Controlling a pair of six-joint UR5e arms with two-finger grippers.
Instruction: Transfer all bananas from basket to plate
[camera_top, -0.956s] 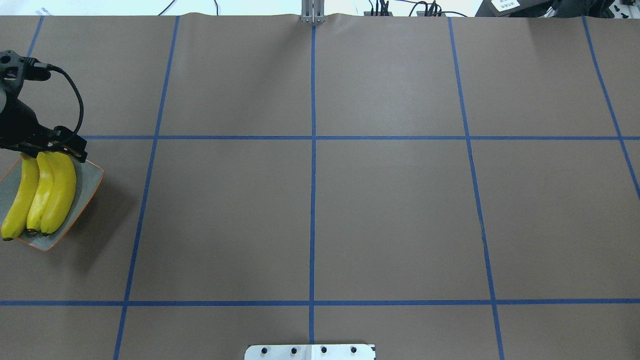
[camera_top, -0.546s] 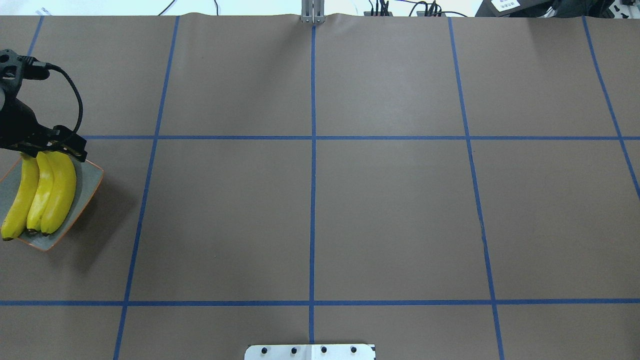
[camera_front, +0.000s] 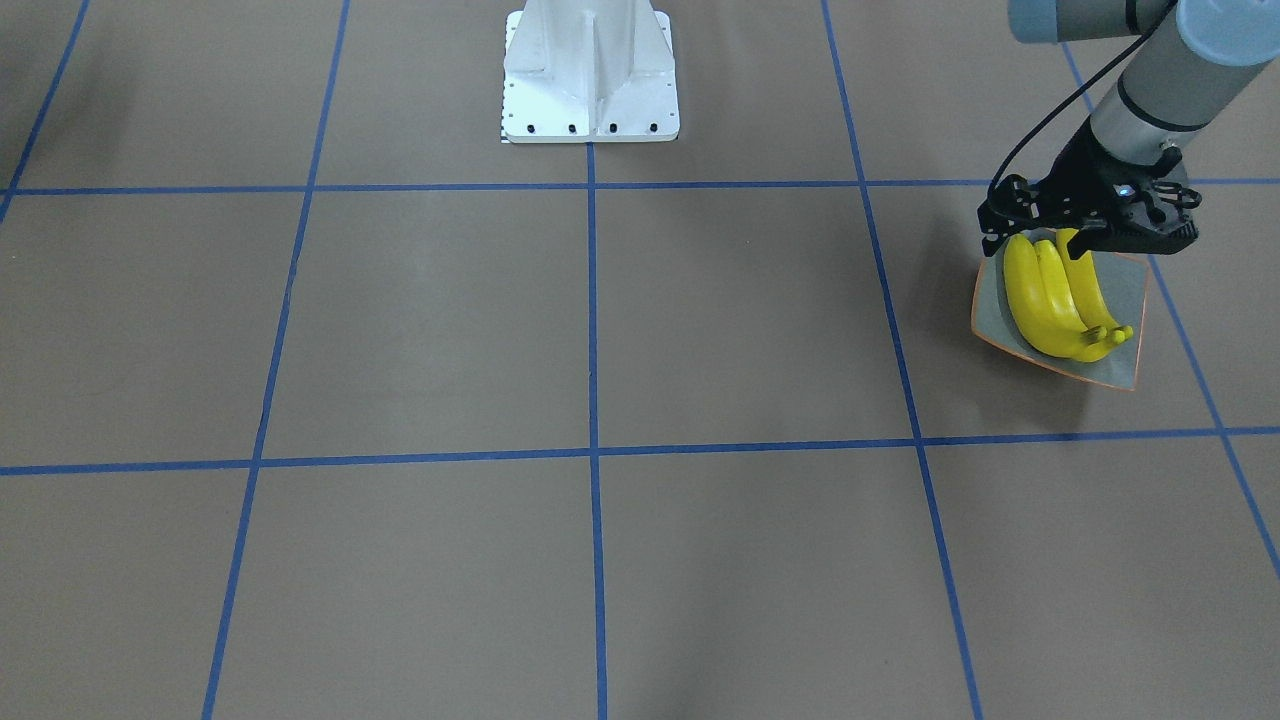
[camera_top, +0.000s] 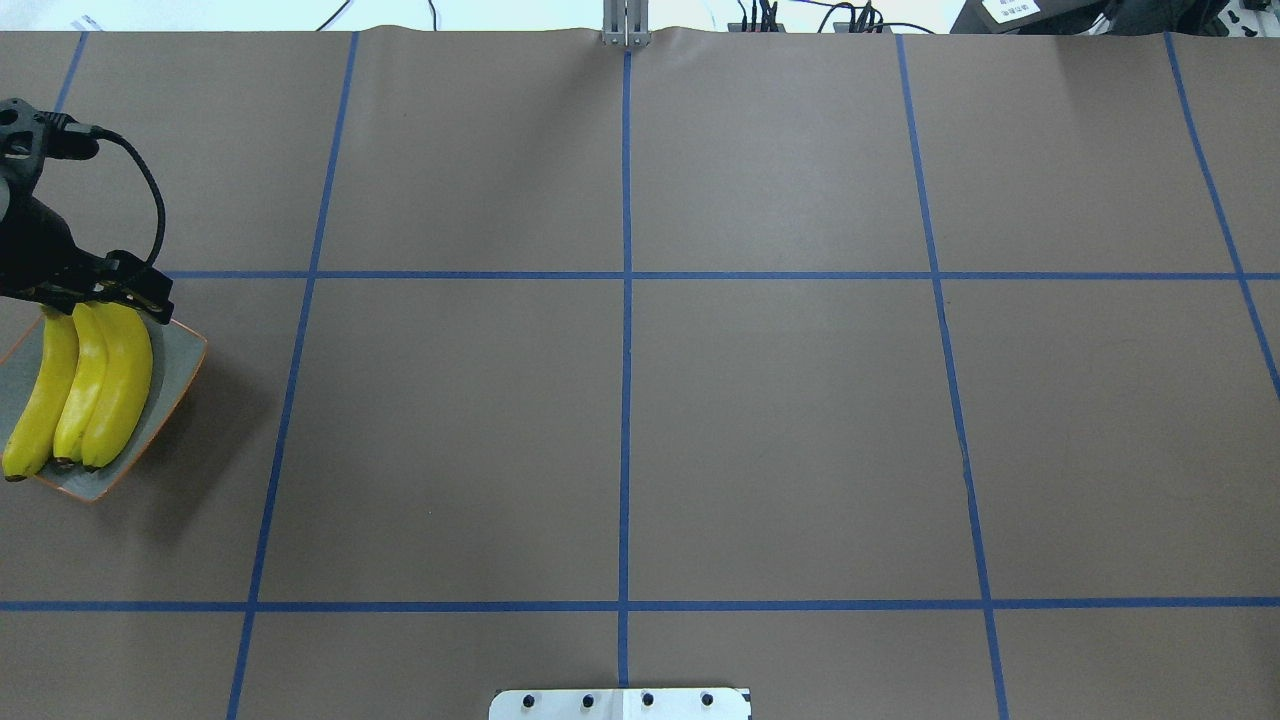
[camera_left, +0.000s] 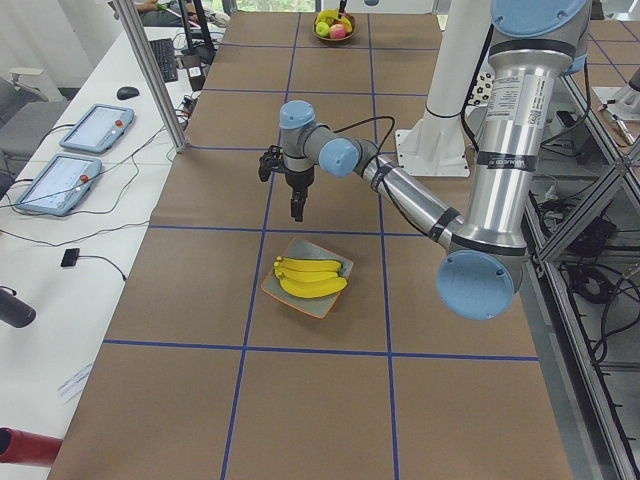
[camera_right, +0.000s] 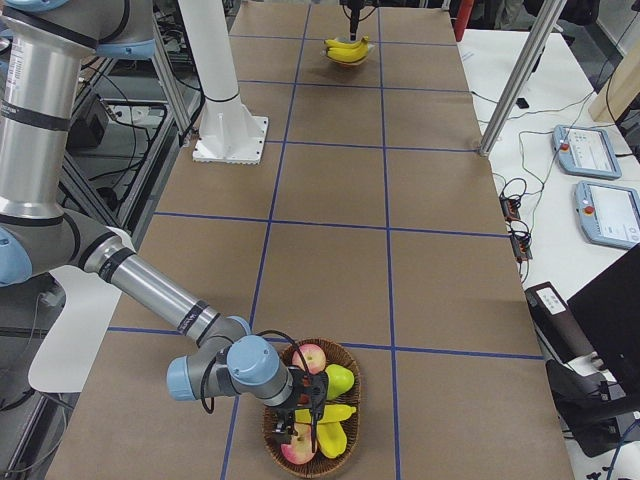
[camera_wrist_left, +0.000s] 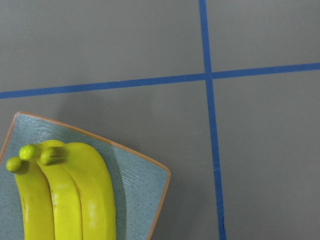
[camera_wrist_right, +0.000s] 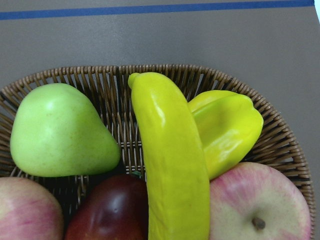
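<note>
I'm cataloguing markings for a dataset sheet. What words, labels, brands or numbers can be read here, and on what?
Nothing is legible.
Markings on the left arm: too small to read.
White tag, overhead view's top right: blurred.

The tabletop (camera_top: 780, 430) is a flat brown sheet divided into large squares by blue tape lines (camera_top: 626, 400). A white base plate (camera_front: 590, 75) with a row of dark bolts sits on it at the robot's edge, on the centre line. The plate (camera_top: 175, 375) rests inside one square near the robot's left end. At the opposite end stands the wicker basket (camera_wrist_right: 90, 77), its rim seemingly just touching a tape line.
</note>
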